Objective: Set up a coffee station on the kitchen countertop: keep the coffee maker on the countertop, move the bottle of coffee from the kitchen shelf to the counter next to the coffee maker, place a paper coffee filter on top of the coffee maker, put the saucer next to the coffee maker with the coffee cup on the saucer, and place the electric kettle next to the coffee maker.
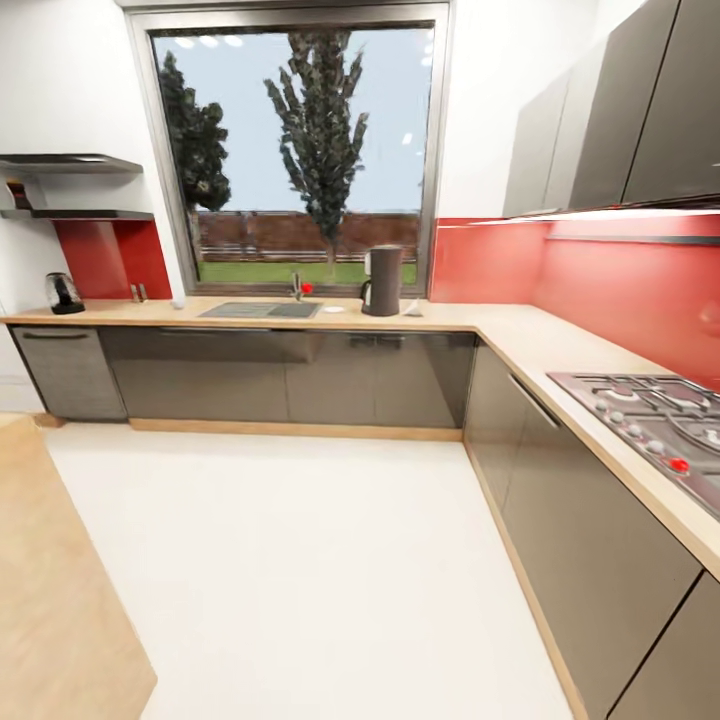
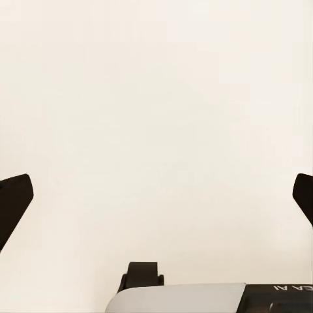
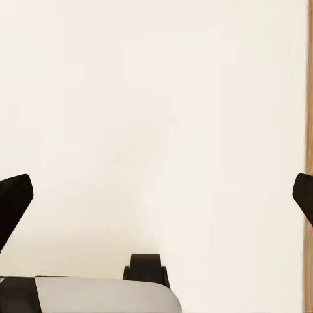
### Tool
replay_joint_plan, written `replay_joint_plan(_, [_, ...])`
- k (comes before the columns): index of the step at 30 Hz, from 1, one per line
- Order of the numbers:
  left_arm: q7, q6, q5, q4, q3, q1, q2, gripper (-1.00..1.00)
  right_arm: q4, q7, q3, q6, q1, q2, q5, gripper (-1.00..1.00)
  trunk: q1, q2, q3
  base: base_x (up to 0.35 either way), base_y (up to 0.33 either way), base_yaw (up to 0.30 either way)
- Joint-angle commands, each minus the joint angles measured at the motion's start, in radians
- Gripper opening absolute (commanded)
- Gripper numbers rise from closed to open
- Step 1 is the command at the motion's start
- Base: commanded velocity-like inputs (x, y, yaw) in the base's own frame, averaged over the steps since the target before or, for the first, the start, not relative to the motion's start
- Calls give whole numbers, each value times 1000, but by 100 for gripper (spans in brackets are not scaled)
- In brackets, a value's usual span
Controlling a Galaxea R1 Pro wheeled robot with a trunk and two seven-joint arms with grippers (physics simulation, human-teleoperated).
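**Kettle waits far left, both grippers empty**

The kettle (image 1: pixel 63 293) stands on the countertop (image 1: pixel 455 320) under the shelf (image 1: pixel 90 214), well apart from the coffee maker (image 1: pixel 382 281). Glass body, likely fragile and slick: take the handle. Left gripper (image 2: pixel 156 195) and right gripper (image 3: pixel 156 195) hang spread wide over pale floor.

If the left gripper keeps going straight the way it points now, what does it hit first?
Most likely the pale floor: the left gripper is open and faces plain cream surface, nothing between its fingers. How far off it lies is unclear.
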Motion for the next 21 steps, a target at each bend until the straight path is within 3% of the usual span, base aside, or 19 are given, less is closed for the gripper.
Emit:
replay_joint_plan(1, [-1, -1, 0, -1, 1, 0, 0, 100, 1, 0, 1, -3, -1, 0, 1, 100, 1, 0, -1, 329, -104, 0])
replay_joint_plan(21, [-1, -1, 0, -1, 1, 0, 0, 100, 1, 0, 1, -3, 0, 0, 1, 100, 1, 0, -1, 329, -32, 0])
